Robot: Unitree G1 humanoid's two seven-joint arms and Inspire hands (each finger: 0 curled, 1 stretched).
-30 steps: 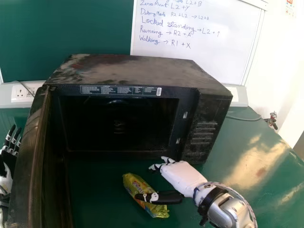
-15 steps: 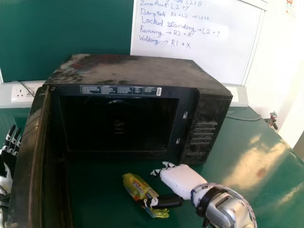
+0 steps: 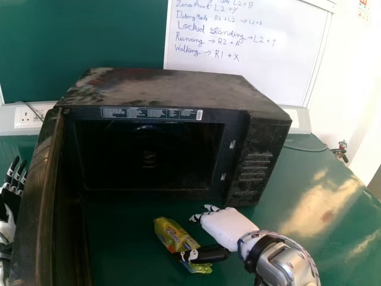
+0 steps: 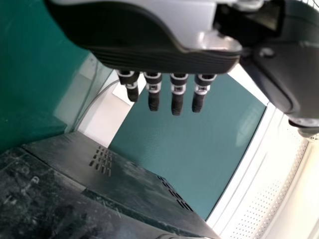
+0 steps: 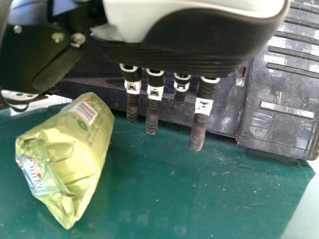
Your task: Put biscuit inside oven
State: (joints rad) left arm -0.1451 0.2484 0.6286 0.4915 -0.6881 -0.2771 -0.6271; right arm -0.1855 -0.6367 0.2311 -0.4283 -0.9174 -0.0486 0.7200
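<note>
Your nearer, white-and-black right hand (image 3: 228, 227) is spread, the long, shiny yellow-green biscuit packet (image 3: 169, 233) left of its palm, slanting far-left to near-right.

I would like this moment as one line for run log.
right hand: open, at biscuit packet | packet: on table, outside oven | oven door: open | left hand: open, idle

Handwriting fills the left part of the whiteboard (image 3: 268, 77): "Locked Standing → L2 + ↑", then "Running → R2 + A" and "Walking → R1 + X". Above these, a line ends in "L2+Y"; the topmost line is cut off. Small print covers a label strip (image 3: 128, 113) along the top edge of the oven's (image 3: 172, 86) front. The packet (image 5: 89, 139) bears lettering and a barcode (image 5: 84, 112).
</note>
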